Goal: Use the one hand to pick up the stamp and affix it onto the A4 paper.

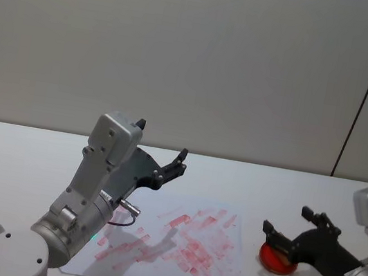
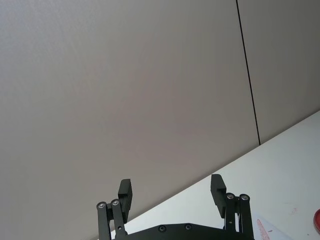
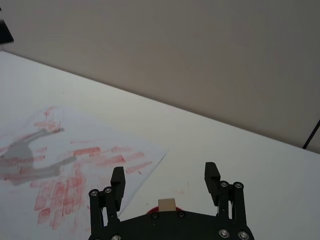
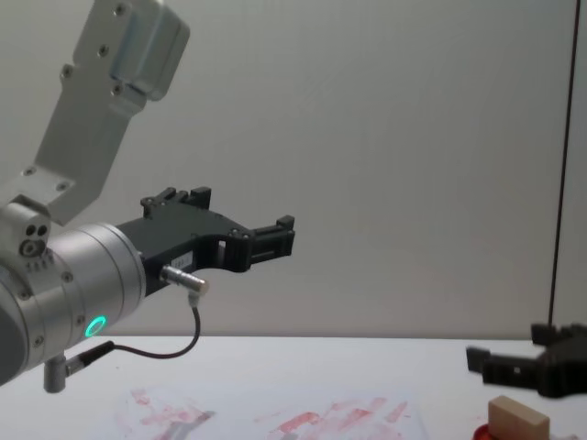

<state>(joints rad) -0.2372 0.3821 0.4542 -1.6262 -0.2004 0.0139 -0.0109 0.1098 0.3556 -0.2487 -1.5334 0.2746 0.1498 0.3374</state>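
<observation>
One small light tan wooden rectangular stamp [image 4: 518,419] standing upright on one flat red round ink pad [image 1: 278,258], at the right side of the white counter [image 1: 13,153]. One right gripper [image 1: 284,225] low over that pad, jaws spread wide and empty, one black finger [image 3: 117,181] on each side of the stamp top [image 3: 167,204] in the right wrist view, neither finger touching the block. In the chest view, right gripper [image 4: 514,353] level with and just above the stamp, apart from it. Left of the pad, one white A4 paper sheet [image 1: 227,274] lying flat on the counter, covered in smeared red rectangular ink marks, near edge toward the robot, right edge close to the pad without touching it. Grey shadow of an arm across the sheet's middle [image 3: 30,155]. Above the sheet's left part, one left gripper [image 1: 175,165] raised well clear of the counter, tilted up toward the wall, jaws apart and holding nothing; fingers [image 2: 125,192] spread wide against the wall in the left wrist view. Farthest back, plain grey wall [image 1: 197,56] with one dark vertical seam [image 1: 366,90] at the right.
</observation>
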